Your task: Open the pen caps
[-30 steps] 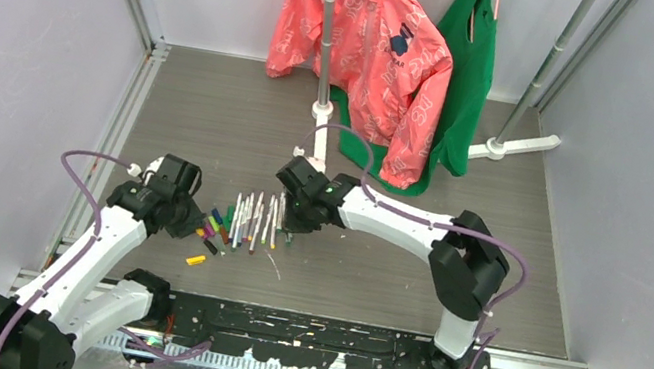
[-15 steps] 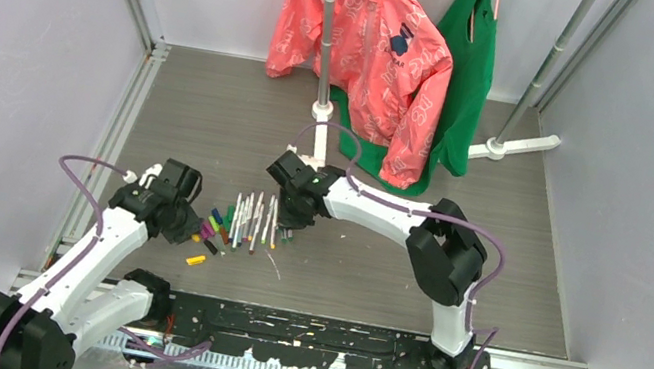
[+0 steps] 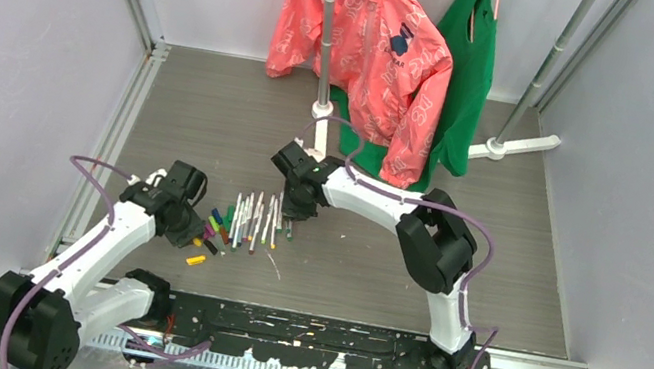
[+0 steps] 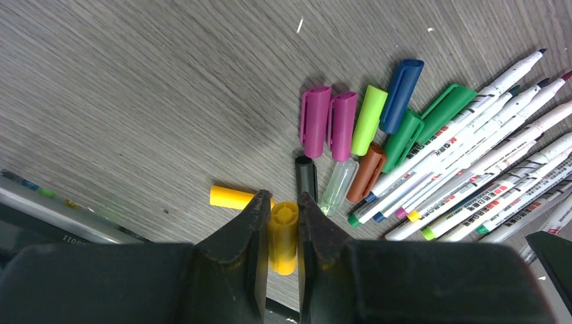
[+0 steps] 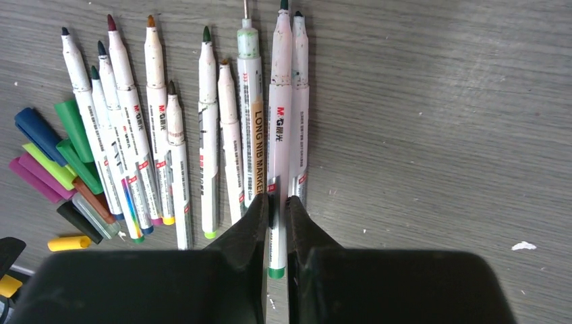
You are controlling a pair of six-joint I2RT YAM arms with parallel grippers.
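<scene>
Left wrist view: we saw left tool (image 4: 284, 204) pinching yellow cap (image 4: 283, 237) just beside pen row (image 4: 472, 182); right wrist view: right tool (image 5: 275, 205) pinched white pen (image 5: 280, 121) within row. We judged caps (image 4: 357, 121) light, stiff, slippery: grip mid-length.

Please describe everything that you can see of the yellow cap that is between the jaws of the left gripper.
The yellow cap is a short, smooth cylinder that looks like glossy plastic, with a round end showing a small raised centre. It is off its pen and sits lengthwise between the jaws of the left gripper, which press on its two sides. Whether it rests on the grey table cannot be told. A second yellow cap lies close beside it.
</scene>
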